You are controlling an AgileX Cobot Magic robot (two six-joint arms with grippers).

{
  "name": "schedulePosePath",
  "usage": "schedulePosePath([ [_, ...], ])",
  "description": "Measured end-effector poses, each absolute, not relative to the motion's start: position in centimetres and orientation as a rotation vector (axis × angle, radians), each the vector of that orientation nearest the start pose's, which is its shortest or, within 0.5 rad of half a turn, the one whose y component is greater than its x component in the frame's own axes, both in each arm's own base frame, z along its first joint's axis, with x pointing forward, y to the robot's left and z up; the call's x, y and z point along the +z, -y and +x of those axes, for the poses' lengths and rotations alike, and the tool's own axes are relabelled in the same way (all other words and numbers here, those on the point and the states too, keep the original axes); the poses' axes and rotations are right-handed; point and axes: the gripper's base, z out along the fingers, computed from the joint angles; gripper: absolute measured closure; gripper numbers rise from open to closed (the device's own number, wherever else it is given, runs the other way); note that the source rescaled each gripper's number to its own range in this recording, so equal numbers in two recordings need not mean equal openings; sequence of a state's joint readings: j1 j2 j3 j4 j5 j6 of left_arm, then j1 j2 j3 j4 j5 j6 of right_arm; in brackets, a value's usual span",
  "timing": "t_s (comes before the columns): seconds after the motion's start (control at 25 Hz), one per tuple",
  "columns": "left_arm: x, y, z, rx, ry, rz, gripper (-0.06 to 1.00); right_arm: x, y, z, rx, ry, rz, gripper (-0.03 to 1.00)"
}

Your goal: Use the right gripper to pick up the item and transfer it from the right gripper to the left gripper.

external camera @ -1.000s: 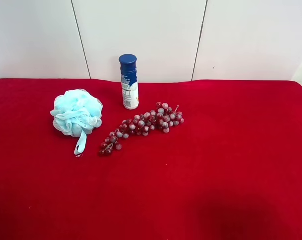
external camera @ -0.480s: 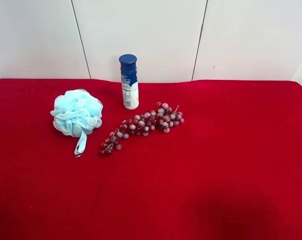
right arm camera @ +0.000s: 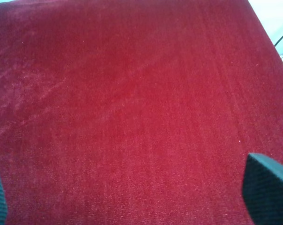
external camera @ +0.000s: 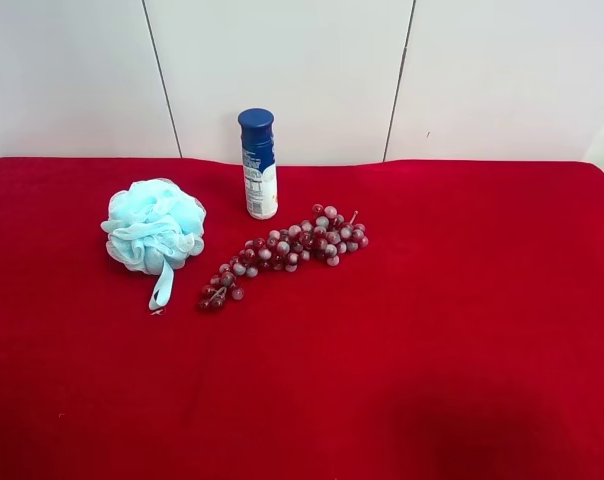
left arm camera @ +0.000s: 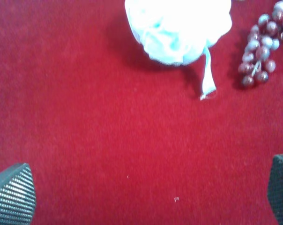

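Note:
The light-blue mesh bath pouf lies on the red cloth at the exterior high view's left, its ribbon loop trailing toward the front. It also shows in the left wrist view with its ribbon. My left gripper is open and empty, well short of the pouf, only its fingertips showing. My right gripper is open and empty over bare red cloth, its fingertips at the frame's edge. No arm shows in the exterior high view.
A blue-capped white bottle stands behind the pouf. A red grape bunch lies beside the pouf and shows in the left wrist view. A red cloth covers the table; a white wall stands behind.

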State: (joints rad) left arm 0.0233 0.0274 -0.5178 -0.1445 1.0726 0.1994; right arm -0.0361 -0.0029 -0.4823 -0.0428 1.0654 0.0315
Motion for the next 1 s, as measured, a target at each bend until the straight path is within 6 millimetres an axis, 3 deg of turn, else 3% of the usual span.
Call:
schedulePosePath([
  [1.0,28.14,1.18,-0.84,-0.033,-2.019,0.188,-0.06,27.20,0.33,-0.37,-0.054,-2.062,0.071,-0.03],
])
